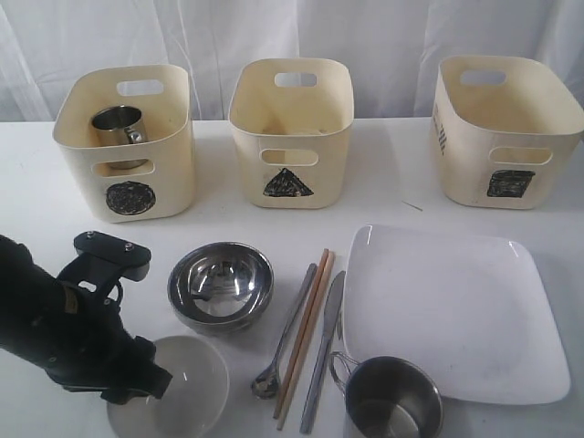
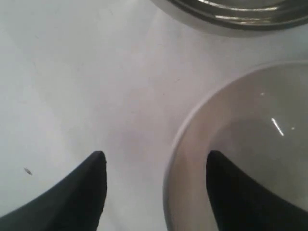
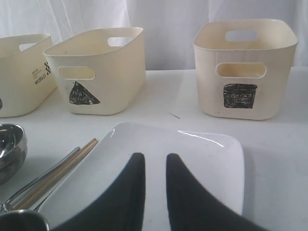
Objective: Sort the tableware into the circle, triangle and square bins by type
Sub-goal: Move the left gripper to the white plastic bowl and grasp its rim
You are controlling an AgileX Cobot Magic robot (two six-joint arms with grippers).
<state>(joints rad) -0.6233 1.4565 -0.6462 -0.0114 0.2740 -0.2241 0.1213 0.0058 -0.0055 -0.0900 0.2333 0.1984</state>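
Straddling the rim of the white bowl at 9 o'clock, the left tool stands open; pinch that stiff, glossy, probably slippery, breakable wall squarely.

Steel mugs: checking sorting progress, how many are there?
2. One mug inside the circle bin; the other mug on the table by the white plate. Bins may hide more.

A white table stands before a pleated white curtain, softly lit.
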